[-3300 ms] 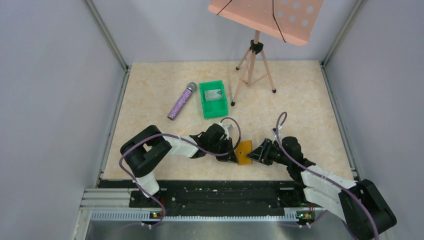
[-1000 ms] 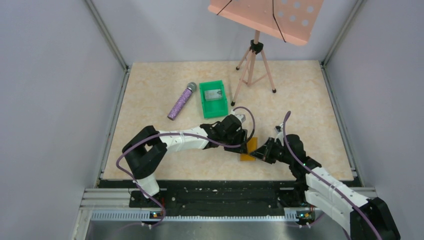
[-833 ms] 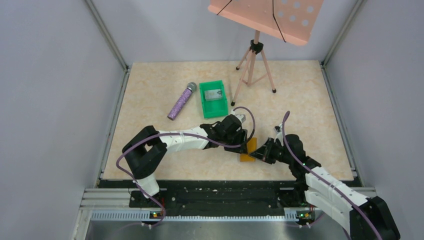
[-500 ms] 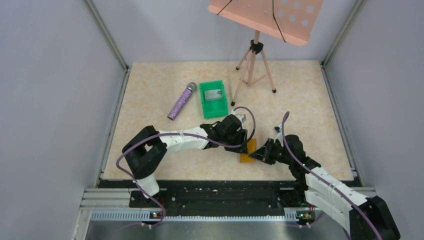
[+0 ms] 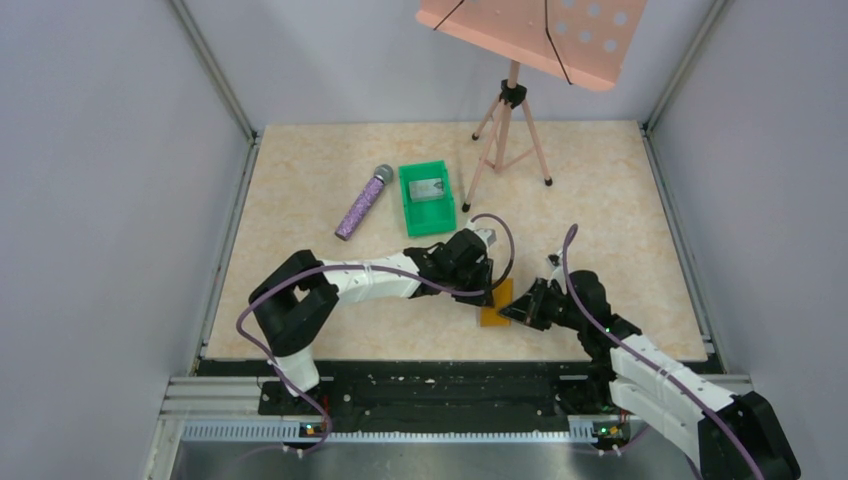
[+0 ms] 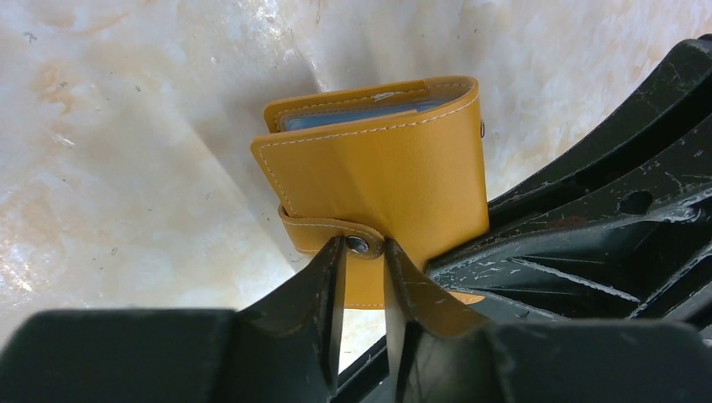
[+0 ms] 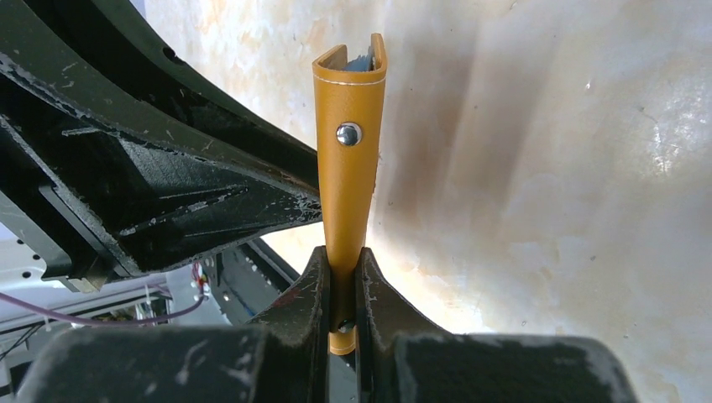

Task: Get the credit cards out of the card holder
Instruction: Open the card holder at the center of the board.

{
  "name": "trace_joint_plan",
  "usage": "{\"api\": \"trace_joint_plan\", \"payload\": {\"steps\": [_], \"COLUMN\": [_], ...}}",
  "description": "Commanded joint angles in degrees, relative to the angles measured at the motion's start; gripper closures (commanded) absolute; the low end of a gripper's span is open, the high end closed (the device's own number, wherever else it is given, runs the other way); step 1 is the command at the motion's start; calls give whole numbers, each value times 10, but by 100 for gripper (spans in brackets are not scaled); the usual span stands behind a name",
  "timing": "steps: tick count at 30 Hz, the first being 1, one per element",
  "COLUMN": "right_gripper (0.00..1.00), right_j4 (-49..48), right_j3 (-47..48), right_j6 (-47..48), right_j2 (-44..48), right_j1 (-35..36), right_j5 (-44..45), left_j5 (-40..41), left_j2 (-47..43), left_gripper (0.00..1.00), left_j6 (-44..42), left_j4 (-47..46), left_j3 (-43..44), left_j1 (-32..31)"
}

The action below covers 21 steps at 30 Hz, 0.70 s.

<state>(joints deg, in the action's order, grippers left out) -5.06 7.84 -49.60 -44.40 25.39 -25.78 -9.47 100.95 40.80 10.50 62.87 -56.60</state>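
right gripper (image 7: 342, 269) is clenched on the near edge of the card holder (image 7: 348, 193), its two fingers pressed flat against both leather faces. left gripper (image 6: 363, 269) comes in from the other side with its fingertips narrowly apart, one on each side of the clasp tab (image 6: 323, 231); whether they actually pinch the tab i cannot tell. under both arms spreads the beige marbled table (image 5: 600, 200). at its far side stands a salmon-pink music stand (image 5: 530, 35) on a tripod. left of the tripod sits a green bin (image 5: 410, 215) with one silvery-grey credit card (image 5: 428, 187) lying flat inside, and just left of the bin a glittery purple microphone (image 5: 360, 205) lies at a slant. the tan card holder is folded, held on edge between the two grippers over the near middle of the table, with a strip of pale blue showing in its slightly gaping mouth. smallest is the metal snap (image 6: 359, 244) on the tab, right between the left fingertips.
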Motion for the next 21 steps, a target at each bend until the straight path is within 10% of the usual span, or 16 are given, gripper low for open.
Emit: {"api": "trace_joint_plan", "payload": {"steps": [1,11,21], "right_gripper": [100,100,100], "right_j4": [-77,-59,-19], "right_j3": [8,10,14], "right_j6": [-2,2,12], "right_j2": [13,23,27], "right_j1": [12,12,12], "right_j5": [-54,-38,-10], "left_j5": [15,47,66], "left_j2": [17,7,-17], "left_gripper": [76,100,100], "left_j6": [-12,-20,-22], "left_j4": [-18,14,26], "left_j3": [15,23,16], "left_j1": [-2,-3,-2]}}
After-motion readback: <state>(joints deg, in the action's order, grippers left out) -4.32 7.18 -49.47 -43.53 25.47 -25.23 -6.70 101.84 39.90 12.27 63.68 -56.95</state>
